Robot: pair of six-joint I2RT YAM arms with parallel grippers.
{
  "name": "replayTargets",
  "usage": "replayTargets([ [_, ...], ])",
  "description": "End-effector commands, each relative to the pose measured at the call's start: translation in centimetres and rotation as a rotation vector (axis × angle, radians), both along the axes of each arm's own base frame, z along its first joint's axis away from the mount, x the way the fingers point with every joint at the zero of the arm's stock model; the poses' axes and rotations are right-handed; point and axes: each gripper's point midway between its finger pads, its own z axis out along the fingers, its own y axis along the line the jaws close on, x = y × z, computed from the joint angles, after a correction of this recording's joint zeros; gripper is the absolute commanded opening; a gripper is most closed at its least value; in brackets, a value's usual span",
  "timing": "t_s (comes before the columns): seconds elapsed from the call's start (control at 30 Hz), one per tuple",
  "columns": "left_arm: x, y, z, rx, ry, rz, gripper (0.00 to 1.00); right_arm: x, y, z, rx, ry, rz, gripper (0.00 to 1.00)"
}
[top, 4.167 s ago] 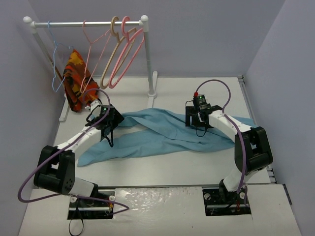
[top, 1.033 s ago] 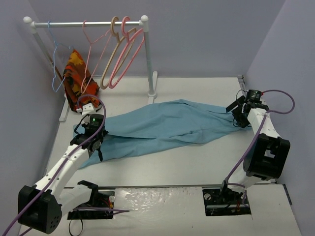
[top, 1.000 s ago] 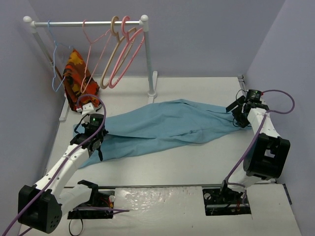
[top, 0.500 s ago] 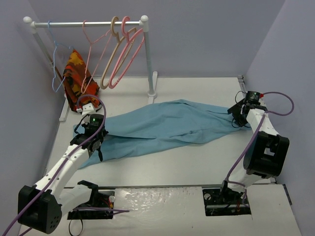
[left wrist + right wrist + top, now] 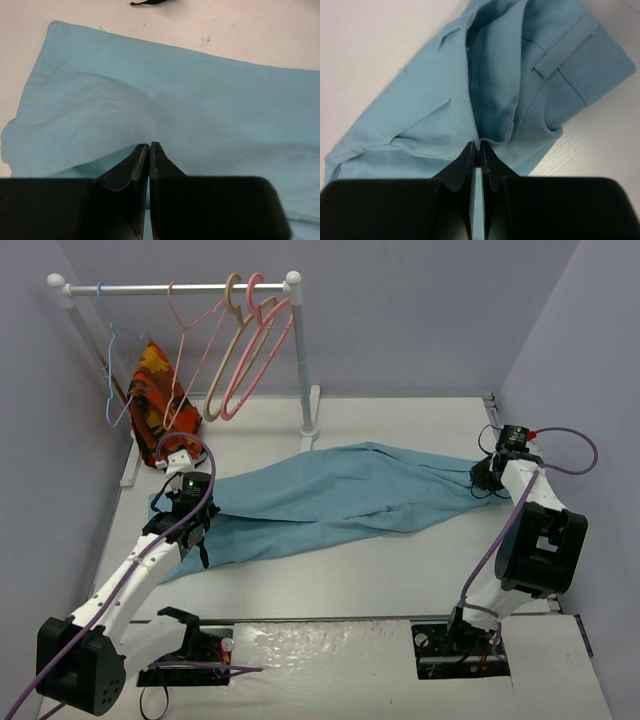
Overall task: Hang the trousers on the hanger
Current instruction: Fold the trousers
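Observation:
The light blue trousers (image 5: 330, 495) lie long and wrinkled across the table, from the left arm to the right arm. My left gripper (image 5: 186, 512) sits at their left end, shut on a raised fold of the fabric (image 5: 149, 145). My right gripper (image 5: 481, 478) is at the right end, shut on the edge of the waistband (image 5: 480, 146), beside a belt loop (image 5: 560, 60). The hanger (image 5: 183, 327), thin salmon-pink wire, hangs on the rail at the back left, apart from both grippers.
A white rack (image 5: 303, 360) stands at the back left. On its rail hang a blue wire hanger (image 5: 108, 350) and thicker beige and pink hangers (image 5: 240, 350). An orange patterned cloth (image 5: 160, 400) hangs below. Walls close in the left, back and right.

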Motion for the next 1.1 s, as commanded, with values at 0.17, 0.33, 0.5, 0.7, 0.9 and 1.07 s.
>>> replayTargets([
  [0.17, 1.3, -0.3, 1.9, 0.006, -0.055, -0.006, 0.0, 13.7, -1.5, 12.7, -0.027, -0.362, 0.087, 0.0],
  [0.33, 1.6, -0.4, 1.2, 0.005, -0.045, -0.003, 0.0, 21.5, -1.6, 16.9, -0.047, -0.509, 0.177, 0.05],
  [0.5, 2.8, -0.6, 1.5, 0.006, -0.057, -0.001, 0.0, 25.3, -1.1, 16.8, -0.079, -0.551, 0.25, 0.59],
  [0.7, 5.7, 0.4, 3.0, 0.052, -0.105, 0.037, 0.05, 20.4, -1.6, 15.7, -0.167, -0.447, 0.238, 0.77],
  [0.9, 9.4, 2.4, 5.1, 0.101, -0.142, 0.087, 0.16, 11.7, -2.6, 12.8, -0.244, -0.293, 0.162, 0.77],
  [1.07, 10.9, 3.2, 7.0, 0.122, -0.134, 0.082, 0.54, 6.3, -2.2, 10.0, -0.224, -0.213, 0.135, 0.77],
])
